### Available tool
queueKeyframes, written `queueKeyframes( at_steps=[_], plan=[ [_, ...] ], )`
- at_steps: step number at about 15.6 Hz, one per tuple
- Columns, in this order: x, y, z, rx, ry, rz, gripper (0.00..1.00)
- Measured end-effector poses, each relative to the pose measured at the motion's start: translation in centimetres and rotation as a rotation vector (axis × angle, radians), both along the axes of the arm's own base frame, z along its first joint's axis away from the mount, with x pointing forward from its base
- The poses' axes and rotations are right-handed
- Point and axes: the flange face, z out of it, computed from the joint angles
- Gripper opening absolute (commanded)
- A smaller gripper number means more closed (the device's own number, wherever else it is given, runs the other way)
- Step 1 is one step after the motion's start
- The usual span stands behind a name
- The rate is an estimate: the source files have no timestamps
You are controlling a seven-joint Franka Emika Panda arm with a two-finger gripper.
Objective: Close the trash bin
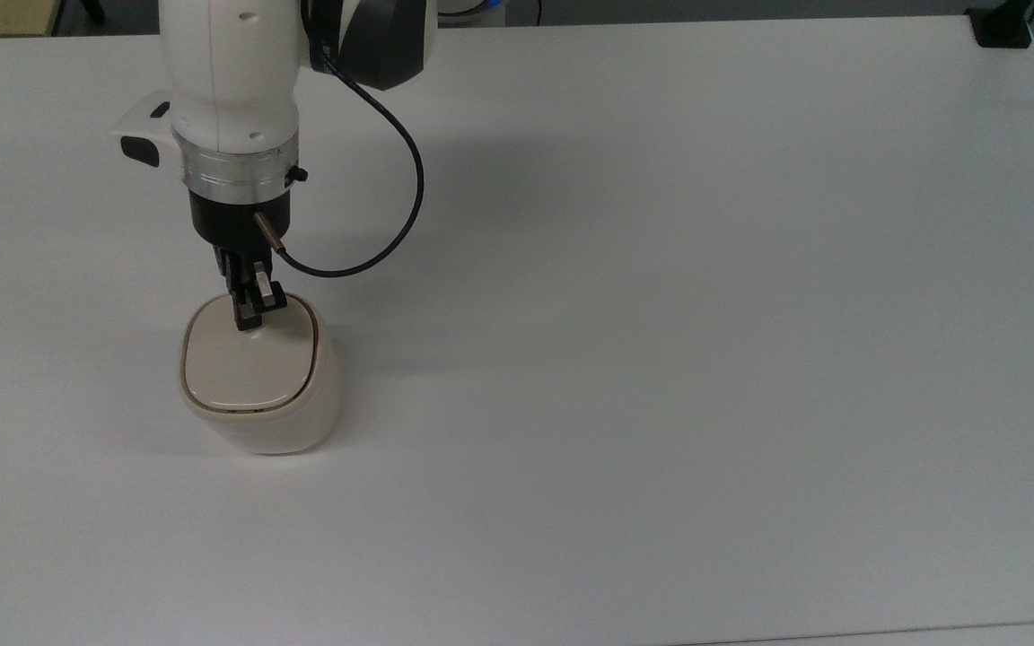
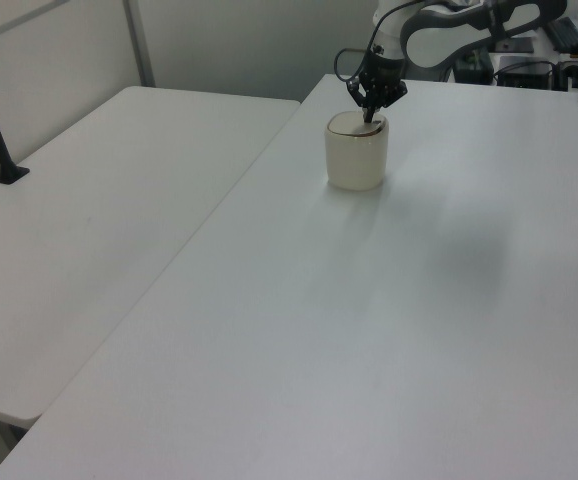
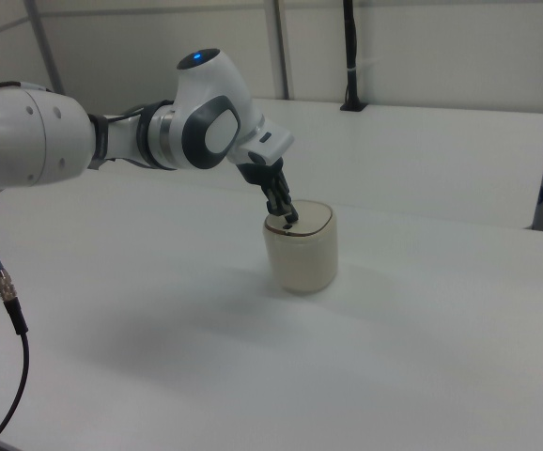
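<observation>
The trash bin (image 1: 257,381) is standing upright on the white table (image 1: 661,314), toward the top view's left side and well apart from every table edge. Its lid (image 1: 246,354) is lying flat inside the rim, with a thin dark seam running around it; no opening is showing in the top view. In the left view the trash bin (image 2: 356,152) is sitting at the far end of the table, and in the right view the trash bin (image 3: 300,246) is sitting near the middle.

The gripper (image 1: 250,309) is pointing down at the lid, and its tip is holding the lid near its edge nearest the arm, at the top view's upper side of the lid. The rest of the lid is lying uncovered toward the top view's bottom. In the right view the gripper (image 3: 286,215) is meeting the lid a little left of the middle of the bin top. The fingers are lying pressed together, grasping the lid.

A dark cable (image 1: 391,215) is looping from the wrist out to the top view's right, above the table.
</observation>
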Motion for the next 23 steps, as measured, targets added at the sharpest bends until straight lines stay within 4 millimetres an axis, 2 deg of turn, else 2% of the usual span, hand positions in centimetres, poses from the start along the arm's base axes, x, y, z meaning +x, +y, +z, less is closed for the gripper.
queueKeyframes(
  at_steps=[11,16,18,20,21,23],
  plan=[
    [-0.2,0.2,-0.8,-0.022,0.02,0.015,0.0],
    [-0.4,0.2,-0.2,-0.026,0.013,0.016,0.0],
    [-0.8,0.2,1.3,-0.026,0.009,0.011,0.0],
    [-1.9,0.2,4.0,-0.024,0.019,0.003,0.0],
    [-2.6,0.4,5.7,-0.023,0.03,0.004,0.02],
    [-4.4,1.3,8.9,-0.014,0.054,0.034,0.12]
  ],
)
